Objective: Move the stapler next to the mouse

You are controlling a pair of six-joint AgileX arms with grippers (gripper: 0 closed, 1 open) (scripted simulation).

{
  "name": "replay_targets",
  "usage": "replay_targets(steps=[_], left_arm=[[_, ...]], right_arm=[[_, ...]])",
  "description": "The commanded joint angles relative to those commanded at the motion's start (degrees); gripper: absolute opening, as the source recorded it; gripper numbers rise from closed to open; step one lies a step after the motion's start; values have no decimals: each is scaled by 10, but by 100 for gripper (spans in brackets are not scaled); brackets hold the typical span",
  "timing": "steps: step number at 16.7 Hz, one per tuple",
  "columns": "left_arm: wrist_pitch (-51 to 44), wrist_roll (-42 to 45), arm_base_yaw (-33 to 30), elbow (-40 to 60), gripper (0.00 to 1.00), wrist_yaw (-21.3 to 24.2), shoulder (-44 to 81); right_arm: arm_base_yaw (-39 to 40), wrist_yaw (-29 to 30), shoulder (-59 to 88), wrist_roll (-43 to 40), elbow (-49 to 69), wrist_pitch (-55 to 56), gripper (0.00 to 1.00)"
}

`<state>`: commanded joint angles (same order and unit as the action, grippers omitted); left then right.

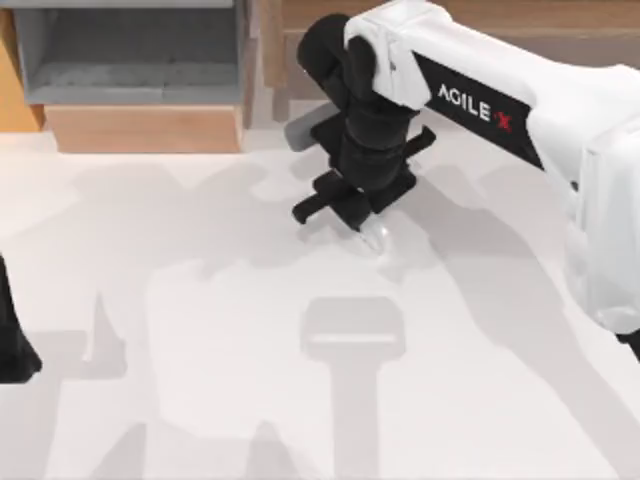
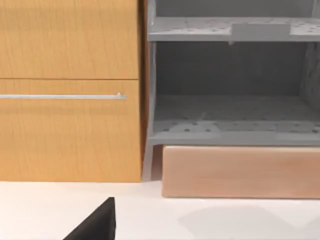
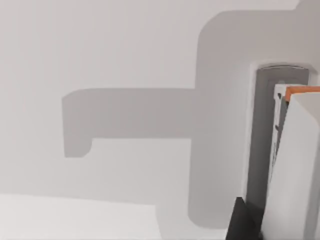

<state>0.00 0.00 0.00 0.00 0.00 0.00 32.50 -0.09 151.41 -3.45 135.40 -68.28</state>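
My right gripper hangs over the back middle of the table, pointing down and shut on the stapler, whose pale tip pokes out below the fingers. In the right wrist view the stapler is a long white body with a grey slit and an orange edge, standing beside a dark finger above the bare table. The mouse is hidden or out of view. My left gripper is parked at the table's left edge, and a dark finger of it shows in the left wrist view.
A grey shelf unit on a wooden base stands at the back left. The left wrist view faces that shelf unit and a wooden cabinet with a metal handle. Arm shadows lie across the white tabletop.
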Motion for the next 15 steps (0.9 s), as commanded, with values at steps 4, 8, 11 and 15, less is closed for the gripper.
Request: replay_targets(steps=[4,8,11,15], left_arm=[[0,0,0,0,100,0,0],[0,0,0,0,100,0,0],[0,0,0,0,100,0,0],[0,0,0,0,100,0,0]], right_arm=[[0,0,0,0,0,0,0],[-2,0,3,1,7,-9,0],[-1,1,3,0,50,-44,0],[-2,0,3,0,74,-71,0]])
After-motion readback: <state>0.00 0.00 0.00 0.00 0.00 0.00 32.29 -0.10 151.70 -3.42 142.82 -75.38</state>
